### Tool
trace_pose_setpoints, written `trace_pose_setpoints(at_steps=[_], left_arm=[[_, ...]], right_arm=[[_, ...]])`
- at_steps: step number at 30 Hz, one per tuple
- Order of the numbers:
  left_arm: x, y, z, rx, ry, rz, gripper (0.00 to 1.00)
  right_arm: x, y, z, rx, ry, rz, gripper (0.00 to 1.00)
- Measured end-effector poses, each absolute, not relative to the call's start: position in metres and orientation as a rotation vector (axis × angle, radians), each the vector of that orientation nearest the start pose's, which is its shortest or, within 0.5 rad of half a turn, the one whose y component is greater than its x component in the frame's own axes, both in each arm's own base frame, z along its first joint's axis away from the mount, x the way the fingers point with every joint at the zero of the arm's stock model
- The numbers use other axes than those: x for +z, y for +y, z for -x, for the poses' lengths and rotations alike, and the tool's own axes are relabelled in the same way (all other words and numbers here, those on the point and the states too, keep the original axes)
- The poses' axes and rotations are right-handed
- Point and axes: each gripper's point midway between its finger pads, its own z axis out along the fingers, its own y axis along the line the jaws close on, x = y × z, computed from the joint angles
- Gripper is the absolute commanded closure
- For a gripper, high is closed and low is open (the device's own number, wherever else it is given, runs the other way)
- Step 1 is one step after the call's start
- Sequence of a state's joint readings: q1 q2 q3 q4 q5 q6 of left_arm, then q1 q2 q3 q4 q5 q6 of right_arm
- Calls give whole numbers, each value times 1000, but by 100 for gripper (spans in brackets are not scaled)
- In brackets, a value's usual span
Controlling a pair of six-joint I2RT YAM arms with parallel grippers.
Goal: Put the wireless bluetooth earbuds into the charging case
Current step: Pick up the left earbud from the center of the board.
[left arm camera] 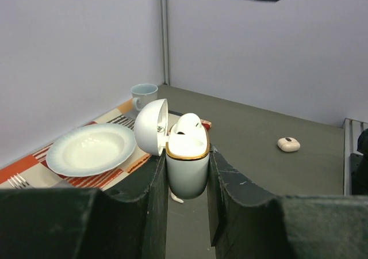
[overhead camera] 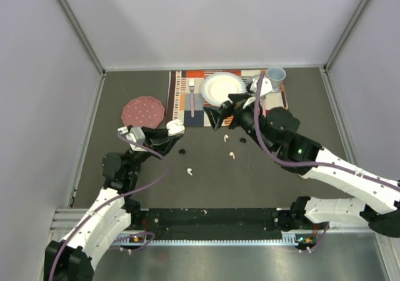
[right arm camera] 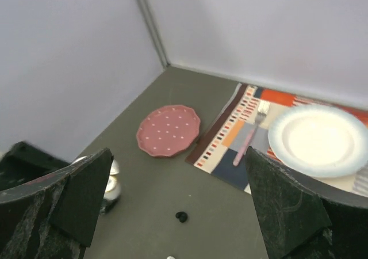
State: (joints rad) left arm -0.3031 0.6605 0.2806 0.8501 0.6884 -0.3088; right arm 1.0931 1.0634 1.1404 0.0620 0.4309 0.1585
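My left gripper (overhead camera: pixel 171 132) is shut on a white charging case with a gold rim (overhead camera: pixel 175 128). In the left wrist view the case (left arm camera: pixel 187 170) stands upright between the fingers (left arm camera: pixel 154 190) with its lid (left arm camera: pixel 150 126) open, and a white earbud (left arm camera: pixel 187 124) sits in it. Loose on the dark table lie a black bud (overhead camera: pixel 182 150), a white bud (overhead camera: pixel 189 171), two pale pink buds (overhead camera: pixel 226 137) (overhead camera: pixel 232 156) and another black bud (overhead camera: pixel 242 140). My right gripper (overhead camera: pixel 224 108) hangs above the table, open and empty; its view shows the black bud (right arm camera: pixel 181 217) below.
A striped placemat (overhead camera: pixel 178 100) at the back holds a white plate (overhead camera: pixel 207 92), a fork (overhead camera: pixel 192 100) and a pale blue cup (overhead camera: pixel 275 76). A pink dotted plate (overhead camera: pixel 142 112) lies to its left. A small pale oval object (left arm camera: pixel 288 144) lies on the table.
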Motion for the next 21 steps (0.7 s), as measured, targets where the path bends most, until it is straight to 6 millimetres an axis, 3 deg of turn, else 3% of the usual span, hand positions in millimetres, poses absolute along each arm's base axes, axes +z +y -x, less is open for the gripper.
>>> trace_pose_setpoints(at_steps=[5, 8, 15, 18, 21], left_arm=[[304, -187, -211, -860, 1062, -618, 100], [306, -182, -213, -815, 1065, -605, 100], [323, -160, -216, -687, 1032, -506, 100], [329, -152, -214, -647, 1013, -483, 100], [333, -147, -212, -625, 1000, -462, 100]], right_arm=[[361, 271, -276, 697, 1689, 171, 11], [320, 265, -286, 725, 1831, 104, 14], [186, 299, -265, 764, 2295, 129, 19], [145, 305, -252, 703, 2431, 166, 21], [121, 317, -235, 665, 2501, 240, 29]])
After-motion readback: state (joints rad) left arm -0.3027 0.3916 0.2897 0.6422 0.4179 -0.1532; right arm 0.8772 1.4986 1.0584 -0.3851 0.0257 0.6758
